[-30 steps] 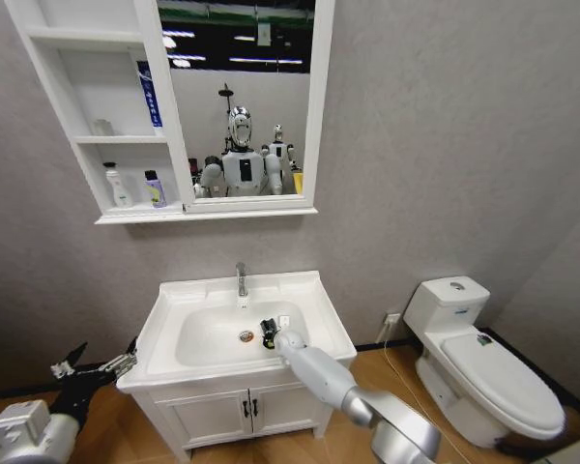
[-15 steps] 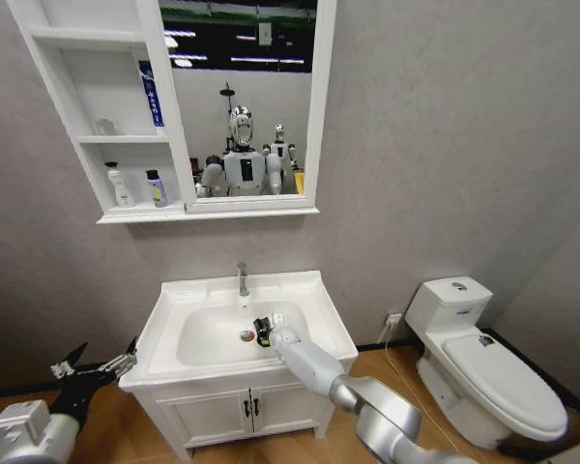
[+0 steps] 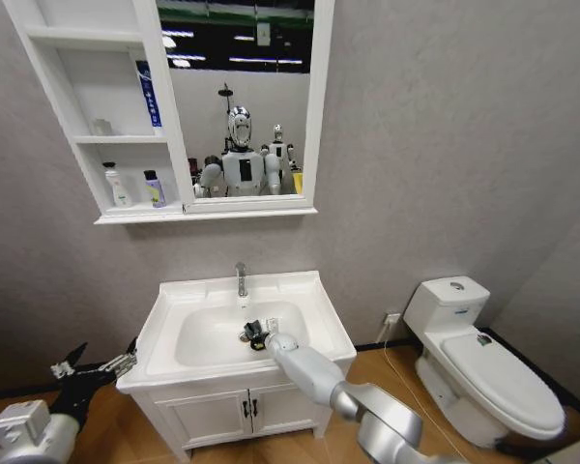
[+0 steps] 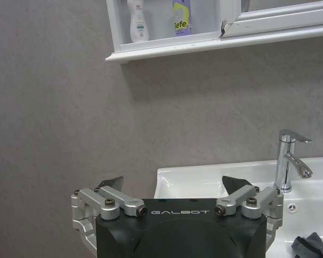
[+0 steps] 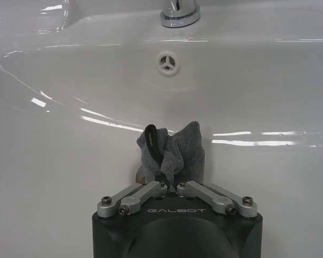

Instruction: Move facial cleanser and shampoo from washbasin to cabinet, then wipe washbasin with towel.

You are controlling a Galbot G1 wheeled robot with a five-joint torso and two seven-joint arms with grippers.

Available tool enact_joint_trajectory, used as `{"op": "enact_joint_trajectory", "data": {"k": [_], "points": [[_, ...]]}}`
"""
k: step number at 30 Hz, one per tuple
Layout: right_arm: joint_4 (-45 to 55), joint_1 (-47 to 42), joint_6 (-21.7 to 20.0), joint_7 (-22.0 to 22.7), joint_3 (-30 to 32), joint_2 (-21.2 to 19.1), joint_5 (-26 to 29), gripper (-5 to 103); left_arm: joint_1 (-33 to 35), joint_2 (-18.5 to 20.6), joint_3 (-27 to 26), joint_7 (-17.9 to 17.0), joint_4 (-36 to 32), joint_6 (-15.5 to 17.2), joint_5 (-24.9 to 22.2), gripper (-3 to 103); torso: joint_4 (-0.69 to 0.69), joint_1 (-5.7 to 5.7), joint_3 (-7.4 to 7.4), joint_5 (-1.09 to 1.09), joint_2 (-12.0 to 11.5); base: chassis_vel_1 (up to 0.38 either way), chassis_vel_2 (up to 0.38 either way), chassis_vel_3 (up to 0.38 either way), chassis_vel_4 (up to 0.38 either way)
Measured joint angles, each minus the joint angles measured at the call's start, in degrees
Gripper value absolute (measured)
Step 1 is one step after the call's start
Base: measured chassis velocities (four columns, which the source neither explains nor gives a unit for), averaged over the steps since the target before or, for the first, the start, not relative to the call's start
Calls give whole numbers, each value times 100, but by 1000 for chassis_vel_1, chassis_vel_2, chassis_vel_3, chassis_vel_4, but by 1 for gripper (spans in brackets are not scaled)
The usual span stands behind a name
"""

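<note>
My right gripper is low in the bowl of the washbasin, beside the drain, and is shut on the towel. The dark grey cloth bunches up past the fingertips against the white ceramic, below the chrome tap. A corner of the towel also shows in the left wrist view. A white bottle and a small purple bottle stand on the lowest shelf of the cabinet; a blue tube stands one shelf up. My left gripper hangs open, left of the washbasin, holding nothing.
A white toilet stands to the right on the wooden floor. The two-door vanity cupboard sits under the basin. The mirror panel reflects the robot. Grey wall runs behind everything.
My right gripper has slid the towel leftward across the bowl, from its right side to beside the drain. The left arm has stayed still.
</note>
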Motion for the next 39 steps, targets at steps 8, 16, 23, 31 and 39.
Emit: {"op": "enact_joint_trajectory", "data": {"k": [8, 16, 23, 31, 39], "points": [[400, -108, -142, 382, 326, -2, 243, 3, 0, 0, 0, 0, 0, 0, 0, 100, 0, 0, 1, 0, 0, 0, 0, 0, 0], [811, -140, -346, 778, 563, -352, 434, 3, 0, 0, 0, -1, 0, 0, 0, 100, 0, -1, 0, 0, 0, 0, 0, 0, 0], [1176, -335, -93, 1018, 720, -762, 101, 3, 0, 0, 0, 0, 0, 0, 0, 100, -1, -1, 0, 1, 0, 0, 0, 0, 0], [1496, -517, 69, 1076, 774, -953, 72, 3, 0, 0, 0, 0, 0, 0, 0, 100, 0, -1, -1, 2, 0, 0, 0, 0, 0], [1661, -573, 68, 1103, 739, -959, 79, 3, 0, 0, 0, 0, 0, 0, 0, 100, 0, -3, -2, 1, 1, -13, 14, 19, -18]]}}
